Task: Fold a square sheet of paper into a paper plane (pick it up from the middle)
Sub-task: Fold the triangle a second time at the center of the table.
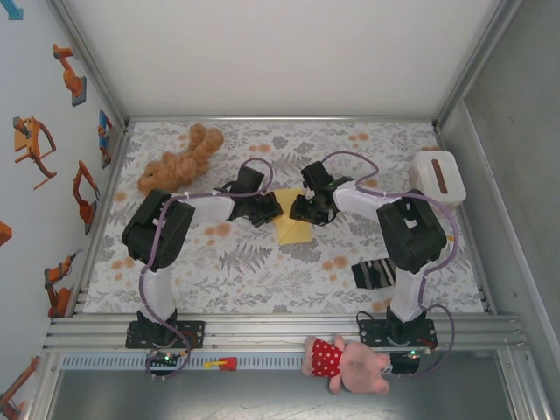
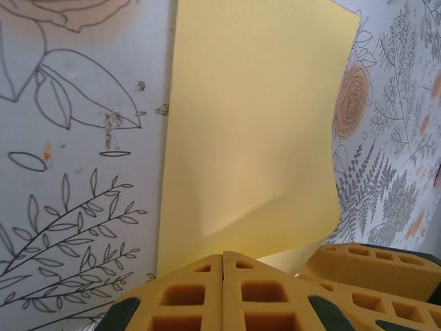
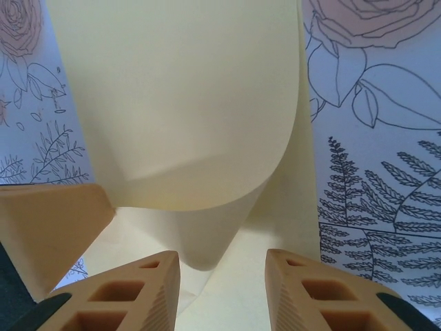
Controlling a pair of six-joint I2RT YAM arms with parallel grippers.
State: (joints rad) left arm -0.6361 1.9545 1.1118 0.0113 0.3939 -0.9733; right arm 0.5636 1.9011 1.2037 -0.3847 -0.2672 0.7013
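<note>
The square sheet of paper was pinched mid-fold by the left end effector; the right end effector was left open; creasing likely next

Bright, diffuse overhead light; faint soft shadows on the tabletop. Gentle shading beneath the curl of the square sheet of paper. Wrist views slightly soft along the near edge.

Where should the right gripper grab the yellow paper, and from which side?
I'd grip the paper at its rounded, curled-up fold, straight ahead from the right gripper. The fold stands off the table between the open fingers, so one can slip under; the left gripper pinches the paper nearby, steadying it.
</note>
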